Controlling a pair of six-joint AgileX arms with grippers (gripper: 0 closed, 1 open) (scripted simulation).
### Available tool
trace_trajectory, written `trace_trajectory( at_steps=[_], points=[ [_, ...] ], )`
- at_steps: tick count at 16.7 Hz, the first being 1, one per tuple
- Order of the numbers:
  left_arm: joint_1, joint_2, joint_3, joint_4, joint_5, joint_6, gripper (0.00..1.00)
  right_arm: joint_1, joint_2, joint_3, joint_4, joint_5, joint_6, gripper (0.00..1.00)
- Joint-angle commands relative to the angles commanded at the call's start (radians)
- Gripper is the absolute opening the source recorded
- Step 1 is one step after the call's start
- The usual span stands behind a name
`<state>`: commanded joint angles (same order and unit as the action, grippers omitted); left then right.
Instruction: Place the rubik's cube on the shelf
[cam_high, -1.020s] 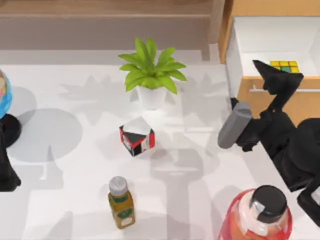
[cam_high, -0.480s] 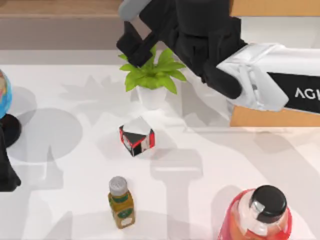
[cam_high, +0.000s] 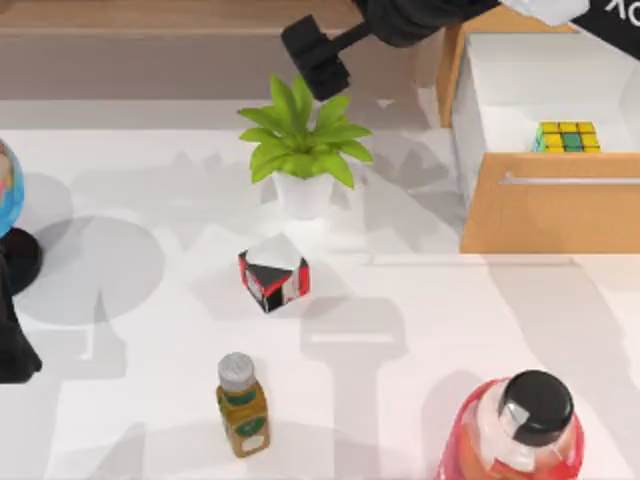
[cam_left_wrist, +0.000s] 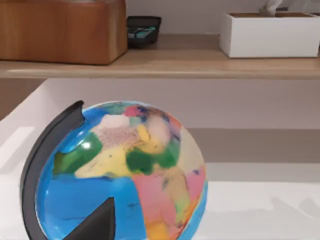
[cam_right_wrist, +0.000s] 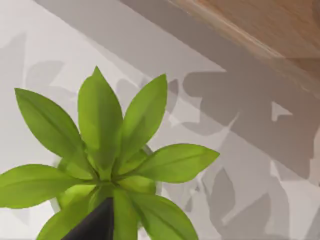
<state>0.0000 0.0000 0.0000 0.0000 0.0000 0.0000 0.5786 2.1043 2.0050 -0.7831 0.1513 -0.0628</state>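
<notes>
The rubik's cube (cam_high: 567, 136), with yellow and green squares, lies inside the open white drawer (cam_high: 540, 75) at the back right. Nothing is holding it. My right arm comes in from the upper right corner, and its gripper (cam_high: 315, 62) hangs above the potted plant (cam_high: 300, 150), just in front of the shelf (cam_high: 150, 15). The right wrist view looks straight down on the plant's leaves (cam_right_wrist: 105, 150). The shelf (cam_left_wrist: 200, 67) is a long light-brown board along the back. My left arm (cam_high: 12, 330) stays parked at the left edge in front of the globe (cam_left_wrist: 125, 175).
A red, black and white cube (cam_high: 273, 272) sits mid-table. A small bottle (cam_high: 242, 405) stands near the front, and a red jar with a black lid (cam_high: 520, 425) at the front right. On the shelf stand a brown wooden box (cam_left_wrist: 60, 30) and a white box (cam_left_wrist: 270, 35).
My right arm has left the drawer and swung left along the back, ending above the plant. The rubik's cube stays in the drawer. The left arm has not moved.
</notes>
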Motion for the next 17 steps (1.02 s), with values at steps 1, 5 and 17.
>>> trace_trajectory(
  at_steps=[1,5,17],
  points=[
    [0.000,0.000,0.000,0.000,0.000,0.000,1.00,-0.050,0.025,0.052,-0.112,-0.017,0.036,1.00],
    [0.000,0.000,0.000,0.000,0.000,0.000,1.00,-0.281,0.160,0.235,-0.451,-0.076,0.154,1.00],
    [0.000,0.000,0.000,0.000,0.000,0.000,1.00,-0.440,0.329,0.381,-0.643,-0.126,0.234,1.00]
  ],
)
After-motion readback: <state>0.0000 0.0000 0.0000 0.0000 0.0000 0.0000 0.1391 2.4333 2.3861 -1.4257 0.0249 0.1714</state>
